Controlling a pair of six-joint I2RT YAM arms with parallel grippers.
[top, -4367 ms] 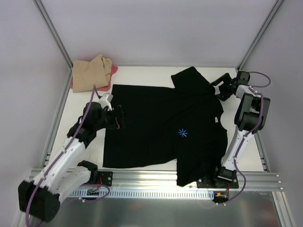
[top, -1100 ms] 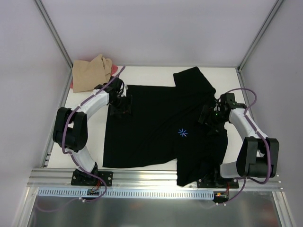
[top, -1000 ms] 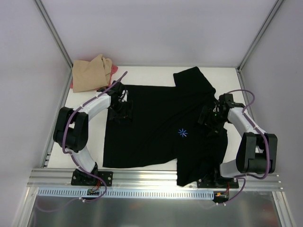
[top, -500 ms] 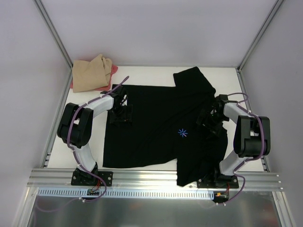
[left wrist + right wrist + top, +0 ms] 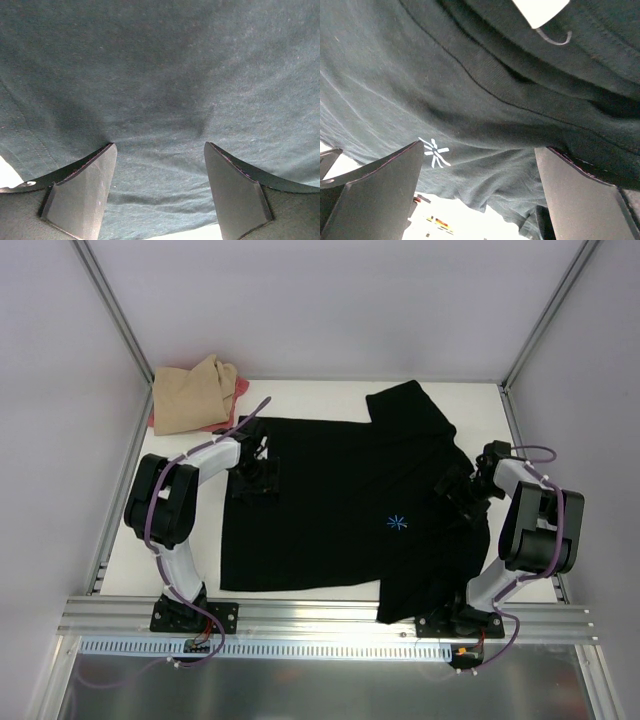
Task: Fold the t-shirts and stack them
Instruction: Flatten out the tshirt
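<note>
far-left corner: tan shirt (image 5: 190, 395) heaped on pink-red shirt (image 5: 243, 390), well clear of the work. left fingers (image 5: 80, 190) spread and released, tips on the left edge of the black shirt (image 5: 330, 500), nothing pinched. the shirt lies flat on the bench (image 5: 320, 390), mark (image 5: 397, 523) up. right fingers (image 5: 380, 195) wide apart over the collar (image 5: 530, 75), grasping nothing. judged: both poised to pinch opposite ends for a fold. bunched collar layers may foul the right pinch.
</note>
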